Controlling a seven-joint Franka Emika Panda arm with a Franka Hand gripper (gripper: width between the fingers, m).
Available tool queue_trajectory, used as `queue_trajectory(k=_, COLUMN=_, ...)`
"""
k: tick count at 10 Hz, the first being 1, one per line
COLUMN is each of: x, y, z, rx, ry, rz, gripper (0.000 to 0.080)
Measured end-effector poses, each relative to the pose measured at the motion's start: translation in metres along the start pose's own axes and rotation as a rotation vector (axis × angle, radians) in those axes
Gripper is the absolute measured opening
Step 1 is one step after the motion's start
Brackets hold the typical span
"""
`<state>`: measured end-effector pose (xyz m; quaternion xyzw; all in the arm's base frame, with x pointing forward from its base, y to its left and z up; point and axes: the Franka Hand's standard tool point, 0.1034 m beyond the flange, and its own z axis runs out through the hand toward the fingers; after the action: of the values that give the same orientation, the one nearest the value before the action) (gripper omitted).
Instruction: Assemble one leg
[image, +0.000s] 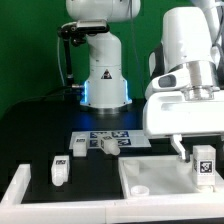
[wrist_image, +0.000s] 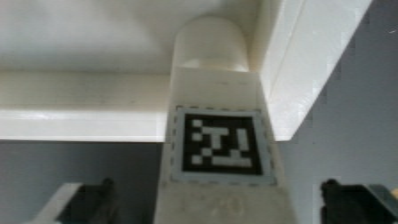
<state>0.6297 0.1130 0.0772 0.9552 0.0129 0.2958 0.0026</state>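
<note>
A white leg (wrist_image: 217, 120) with a black marker tag runs between my fingers, its far rounded end against the white tabletop (wrist_image: 89, 100) near a raised edge. My gripper (wrist_image: 217, 205) is open: dark gaps show between each finger and the leg. In the exterior view the leg (image: 205, 162) stands at the right edge, on the square white tabletop (image: 150, 178) with a round hole. My gripper (image: 198, 150) is right over the leg there.
The marker board (image: 105, 140) lies mid-table before the robot base (image: 105, 85). Two small white parts (image: 60, 171) (image: 78, 147) lie at the exterior view's left. A white rail (image: 15, 188) runs along the front left.
</note>
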Motion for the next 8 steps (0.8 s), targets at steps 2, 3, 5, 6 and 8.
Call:
queue_trajectory(k=2, x=0.017, y=0.009, z=-0.008, rx=0.01, ry=-0.033, rz=0.037, gripper=0.0641)
queue_trajectory(k=3, x=0.016, y=0.01, z=-0.005, rx=0.018, ry=-0.096, rz=0.049, gripper=0.0641)
queue_trajectory(k=5, x=0.023, y=0.009, z=-0.005, rx=0.045, ry=-0.295, rz=0.102, gripper=0.0649)
queue_trajectory(k=6, x=0.021, y=0.002, z=-0.005, rx=0.054, ry=-0.394, rz=0.132, gripper=0.0649)
queue_trajectory(k=8, x=0.013, y=-0.006, z=0.0, rx=0.06, ry=-0.525, rz=0.144, gripper=0.0649)
